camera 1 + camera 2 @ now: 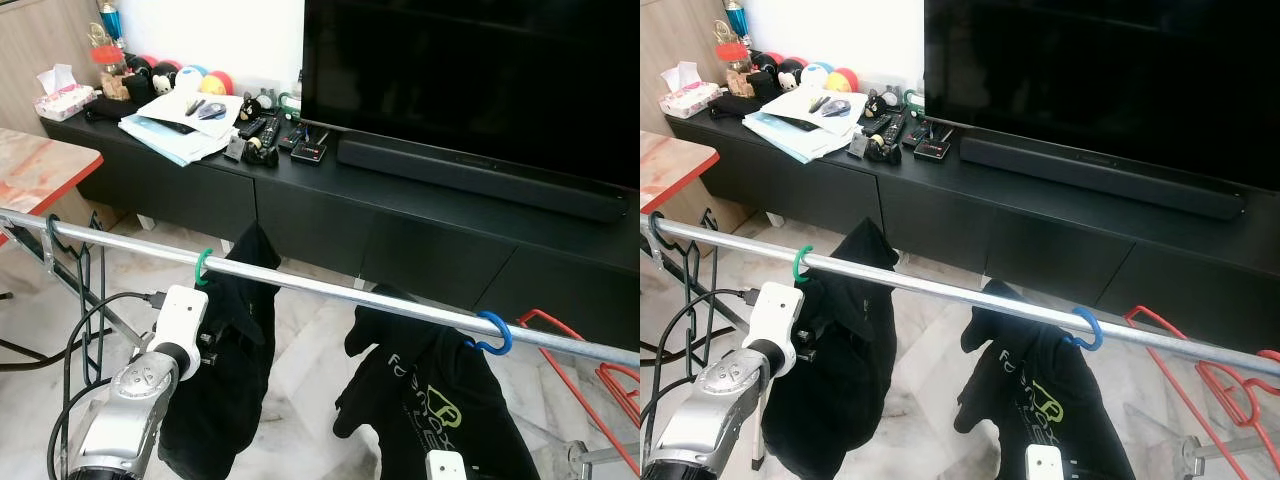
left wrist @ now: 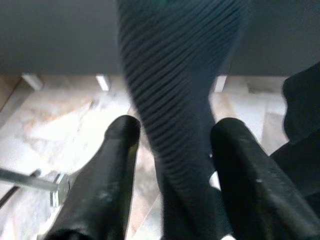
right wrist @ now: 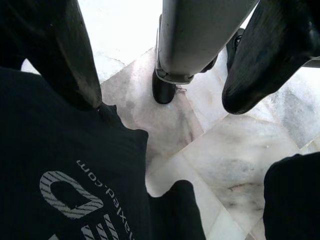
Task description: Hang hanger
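Note:
A silver rail (image 1: 330, 290) runs across in front of me. A green hanger hook (image 1: 203, 266) sits on it and carries a black garment (image 1: 235, 340). Further right, a blue hanger hook (image 1: 495, 333) holds a black printed shirt (image 1: 440, 400). My left arm (image 1: 150, 380) reaches up to the black garment. In the left wrist view my left gripper (image 2: 176, 125) is open, its fingers (image 2: 117, 165) either side of a fold of dark ribbed fabric (image 2: 180, 75). My right gripper (image 3: 164, 102) is open low by the printed shirt (image 3: 65, 185), with a grey rack post (image 3: 200, 30) between its fingers.
A black TV console (image 1: 400, 215) with a large TV (image 1: 470, 80) stands behind the rail, with papers (image 1: 185, 120) and remotes at its left. Red hangers (image 1: 580, 350) hang at the rail's right end. A marble-topped table (image 1: 30, 165) stands far left. The floor is pale marble.

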{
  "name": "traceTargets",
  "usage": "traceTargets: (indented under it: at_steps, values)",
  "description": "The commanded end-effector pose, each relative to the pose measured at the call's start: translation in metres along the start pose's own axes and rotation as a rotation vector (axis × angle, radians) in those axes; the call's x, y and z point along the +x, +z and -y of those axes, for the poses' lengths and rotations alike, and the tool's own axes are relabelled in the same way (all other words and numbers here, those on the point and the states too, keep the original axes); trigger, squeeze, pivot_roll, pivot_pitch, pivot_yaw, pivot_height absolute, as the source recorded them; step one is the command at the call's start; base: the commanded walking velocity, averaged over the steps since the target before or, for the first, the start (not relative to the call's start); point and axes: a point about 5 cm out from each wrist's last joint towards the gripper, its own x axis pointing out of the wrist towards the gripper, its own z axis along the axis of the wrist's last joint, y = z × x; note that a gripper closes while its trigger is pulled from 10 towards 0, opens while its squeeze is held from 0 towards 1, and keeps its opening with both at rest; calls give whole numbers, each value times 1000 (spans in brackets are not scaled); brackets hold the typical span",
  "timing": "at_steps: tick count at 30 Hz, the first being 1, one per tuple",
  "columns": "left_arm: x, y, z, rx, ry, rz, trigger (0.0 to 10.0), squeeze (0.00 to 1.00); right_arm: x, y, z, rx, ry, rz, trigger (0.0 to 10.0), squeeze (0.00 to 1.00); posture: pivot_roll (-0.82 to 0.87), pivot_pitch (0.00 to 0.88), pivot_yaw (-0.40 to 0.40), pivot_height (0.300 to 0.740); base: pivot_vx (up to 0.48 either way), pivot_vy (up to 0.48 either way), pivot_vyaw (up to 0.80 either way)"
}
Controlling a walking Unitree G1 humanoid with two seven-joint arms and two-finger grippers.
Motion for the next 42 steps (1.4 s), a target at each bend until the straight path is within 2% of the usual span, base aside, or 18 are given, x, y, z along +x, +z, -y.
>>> traceTargets:
  at_steps: [1, 6, 10, 19, 21, 22, 23, 25, 26, 29, 30, 31, 33, 35, 36, 37, 38, 42]
  values:
    - [-7, 4, 0, 19, -11, 23, 10000, 1000, -1, -5, 1, 11, -7, -19, 10000, 0, 60, 120, -36, 740, 0, 0, 0]
    - [-26, 8, 0, 43, -9, 72, 10000, 1000, -1, -4, 2, 12, -8, -16, 10000, 0, 66, 117, -41, 740, 0, 0, 0]
    - [-38, 16, 2, 22, 6, 137, 10000, 1000, -1, -4, 3, 8, -8, -15, 10000, 0, 67, 114, -41, 740, 0, 0, 0]
    - [-55, 24, 1, 13, 44, 246, 10000, 1000, -1, -3, 3, 10, -6, -9, 10000, 0, 67, 107, -33, 740, 0, 0, 0]
    - [-58, 23, 1, 16, 50, 249, 10000, 988, -1, -3, 3, 10, -6, -9, 10000, 0, 67, 107, -33, 740, 0, 0, 0]
    - [-61, 21, 1, 25, 51, 248, 10000, 906, -1, -3, 3, 11, -7, -9, 10000, 0, 67, 107, -33, 740, 0, 0, 0]
    - [-70, 9, 4, 41, 12, 212, 10000, 0, -1, -3, 3, 11, -7, -9, 10000, 0, 72, 105, -32, 740, 0, 0, 0]
    - [-79, -6, 7, 46, -32, 165, 10000, 0, -1, -3, 3, 11, -7, -9, 10000, 0, 74, 105, -31, 740, 0, 0, 0]
    - [-79, -6, 7, 46, -32, 165, 10000, 0, -1, -3, 3, 11, -7, -9, 10000, 0, 74, 105, -31, 740, 0, 0, 0]
    - [-94, -40, 8, 103, -75, 57, 10000, 0, -1, -2, 3, 8, -5, -9, 10000, 0, 77, 101, -30, 740, 0, 0, 0]
    - [-100, -56, 5, 99, -69, 2, 10000, 0, 0, -2, 2, 8, -4, -9, 10000, 0, 75, 97, -30, 740, 0, 0, 0]
    - [-100, -56, 5, 99, -69, 2, 10000, 0, 0, -2, 2, 8, -4, -9, 10000, 0, 75, 97, -30, 740, 0, 0, 0]
    - [-111, -78, 2, 78, -48, -67, 10000, 0, -1, -3, 2, 11, -4, -7, 10000, 0, 75, 91, -26, 740, 0, 0, 0]
    - [-116, -89, 0, 77, -34, -104, 10000, 0, -1, -3, 2, 13, -5, -6, 10000, 0, 74, 89, -26, 740, 0, 0, 0]
    - [-121, -106, -2, 56, -18, -166, 10000, 0, -1, -3, 2, 11, -4, -7, 10000, 0, 78, 79, -27, 740, 0, 0, 0]
    - [-121, -106, -2, 56, -18, -166, 10000, 0, -1, -3, 2, 11, -4, -7, 10000, 0, 78, 79, -27, 740, 0, 0, 0]
    - [-125, -122, -4, 25, 5, -226, 10000, 0, -1, -3, 2, 10, -4, -8, 10000, 0, 78, 78, -27, 740, 0, 0, 0]
    - [-131, -157, -2, -27, 26, -360, 10000, 0, -1, -4, 1, 7, -2, -11, 10000, 0, 77, 65, -22, 740, 0, 0, 0]
